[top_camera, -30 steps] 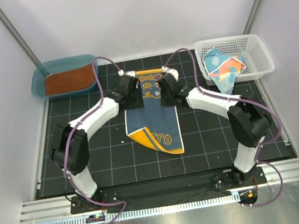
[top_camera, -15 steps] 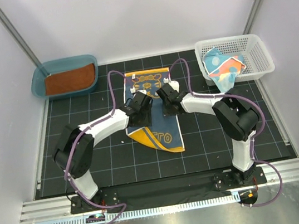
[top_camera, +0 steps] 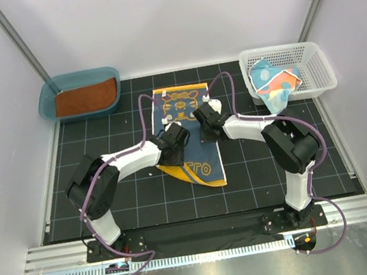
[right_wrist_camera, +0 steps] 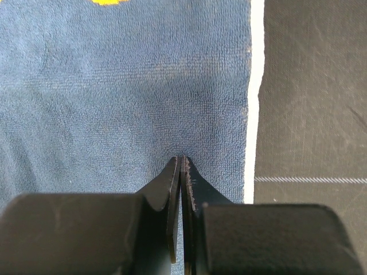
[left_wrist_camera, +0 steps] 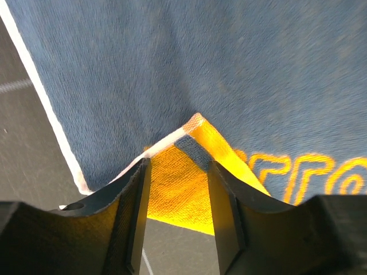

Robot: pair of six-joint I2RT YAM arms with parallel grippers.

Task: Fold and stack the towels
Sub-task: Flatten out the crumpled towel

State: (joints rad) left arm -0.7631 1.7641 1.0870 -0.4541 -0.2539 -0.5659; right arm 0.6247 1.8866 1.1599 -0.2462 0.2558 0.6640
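The navy towel [top_camera: 180,105] lies spread on the middle of the black bench [top_camera: 110,204], its near left corner turned over to show yellow. The left gripper [left_wrist_camera: 178,172] hangs low over that corner, jaws apart, with the yellow fold in the gap. The right gripper [right_wrist_camera: 180,163] sits just inside the navy towel's white right edge, jaws closed together. Beyond the navy towel to the left, a rust-brown towel [top_camera: 85,97] lies in a teal tub [top_camera: 46,103]. Beyond it to the right, a spotted teal towel [top_camera: 274,84] drapes from a white basket [top_camera: 318,65].
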